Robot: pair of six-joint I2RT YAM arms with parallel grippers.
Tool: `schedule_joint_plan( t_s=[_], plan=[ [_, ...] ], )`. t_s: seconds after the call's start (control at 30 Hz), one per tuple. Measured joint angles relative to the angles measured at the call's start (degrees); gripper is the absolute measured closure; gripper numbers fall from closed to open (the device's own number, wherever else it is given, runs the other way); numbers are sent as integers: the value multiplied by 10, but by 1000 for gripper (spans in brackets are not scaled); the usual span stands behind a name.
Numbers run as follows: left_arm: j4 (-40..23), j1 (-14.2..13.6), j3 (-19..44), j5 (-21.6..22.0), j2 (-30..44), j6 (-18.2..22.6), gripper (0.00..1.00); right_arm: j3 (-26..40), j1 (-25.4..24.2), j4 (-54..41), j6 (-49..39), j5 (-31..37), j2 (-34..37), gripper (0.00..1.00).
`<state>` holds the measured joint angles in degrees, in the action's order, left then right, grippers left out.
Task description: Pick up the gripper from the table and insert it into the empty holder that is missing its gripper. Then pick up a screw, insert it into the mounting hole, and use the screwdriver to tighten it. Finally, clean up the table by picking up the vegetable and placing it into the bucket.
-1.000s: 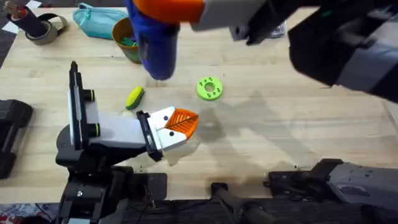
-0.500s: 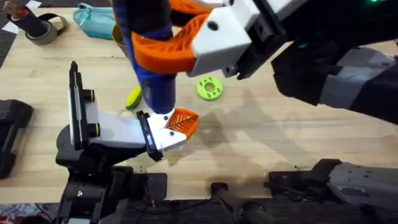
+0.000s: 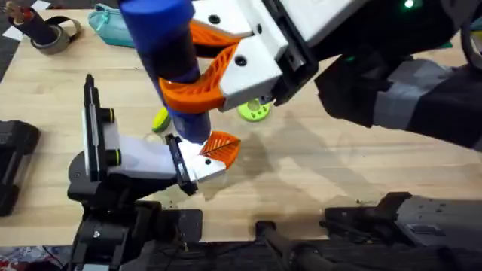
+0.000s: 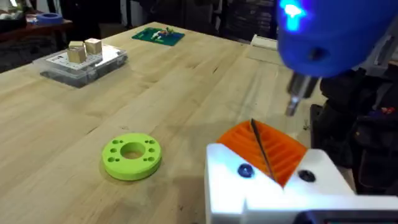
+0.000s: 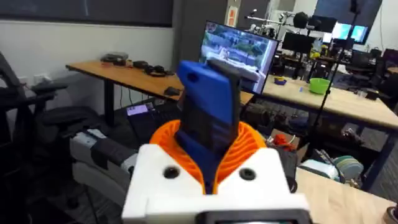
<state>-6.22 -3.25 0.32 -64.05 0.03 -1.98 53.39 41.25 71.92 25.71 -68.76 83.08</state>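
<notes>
Right gripper (image 3: pixel 197 75), upper centre of the overhead frame: white body, orange ribbed pads clamped on the blue screwdriver (image 3: pixel 167 56). Tool stands nearly upright, tip down. In the right wrist view the screwdriver (image 5: pixel 208 121) rises between the orange pads (image 5: pixel 245 143), held tight.

Left gripper (image 3: pixel 215 154), lower left-centre of the overhead frame: lies low over the table (image 3: pixel 339 173), orange pads pointing right. Fingers close together; cannot tell whether they pinch anything. In the left wrist view a thin dark bit lies across the orange pads (image 4: pixel 280 152).

Screwdriver's lower end (image 4: pixel 323 31) fills the upper right of the left wrist frame, blue light lit, metal tip just above the left gripper's pads.

Vegetable: yellow corn cob (image 3: pixel 160 119), left of centre overhead, partly hidden behind the screwdriver, just above the left gripper's body.

Lime-green disc with holes (image 3: pixel 256 111) at centre, partly under the right gripper; lying flat in the left wrist view (image 4: pixel 132 155).

Bucket (image 3: pixel 143 41): only a sliver of orange rim, upper left, beside the teal pouch (image 3: pixel 113 26).

Tape roll (image 3: pixel 53 34), far upper left.
</notes>
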Motion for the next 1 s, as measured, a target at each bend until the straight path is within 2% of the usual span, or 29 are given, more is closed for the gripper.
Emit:
schedule_joint_plan(
  t_s=[0.57, 1.0],
  plan=[
    [0, 0, 0, 0, 0, 0, 980, 0, 0, -2, -22, -1, 51, 956],
    [0, 0, 0, 0, 0, 0, 980, -8, 0, -3, -24, -1, 53, 954]
  ],
)
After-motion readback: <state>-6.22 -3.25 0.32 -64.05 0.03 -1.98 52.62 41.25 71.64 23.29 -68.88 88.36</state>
